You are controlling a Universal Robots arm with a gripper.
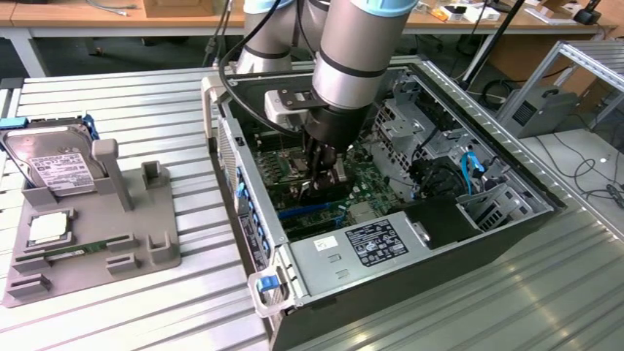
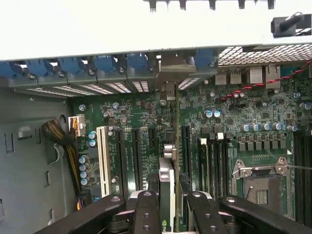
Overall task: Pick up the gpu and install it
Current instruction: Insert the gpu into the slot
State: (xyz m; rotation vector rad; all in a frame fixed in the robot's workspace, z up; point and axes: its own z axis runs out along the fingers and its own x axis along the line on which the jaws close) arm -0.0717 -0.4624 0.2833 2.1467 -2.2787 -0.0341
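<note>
Green circuit board edge-on between my fingers: that is the gpu, and my jaws are clamped on it, one pad on each flat face. My gripper hangs inside the open computer case, which lies on its side on the slatted bench, toward the exterior view's right. The card stands on edge directly below my jaws, over the motherboard, its long axis running along the row of dark expansion slots toward the slotted rear wall of the case with its blue retainer clips. Its lower edge sits between two of those slots, a few dark slots away from the white slot; whether it is seated or only hovering I cannot tell. The card's far end appears to reach the rear bracket opening. In the exterior view my gripper is deep in the case near its middle. Readable writing is scarce: the power supply at the case's near corner carries a dark label, its text illegible. A grey parts holder near the bench's opposite edge carries a hard drive with a white label, likewise unreadable.
</note>
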